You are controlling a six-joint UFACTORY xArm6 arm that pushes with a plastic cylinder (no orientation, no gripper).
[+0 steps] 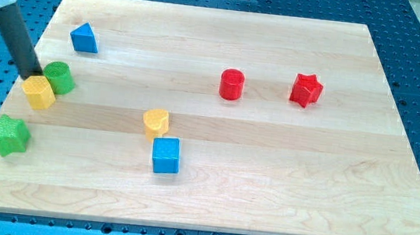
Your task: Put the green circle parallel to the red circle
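The green circle (59, 77) stands at the view's left, touching a yellow hexagon block (39, 92) just below-left of it. The red circle (231, 84) stands right of the board's middle, far to the right of the green circle. My tip (32, 76) is at the left edge of the green circle, just above the yellow hexagon; the dark rod rises from it toward the view's top left.
A blue triangle (84, 38) is above the green circle. A green star (9, 135) lies at the lower left. A yellow heart (155, 123) and a blue cube (166, 155) sit near the middle. A red star (306, 90) is right of the red circle.
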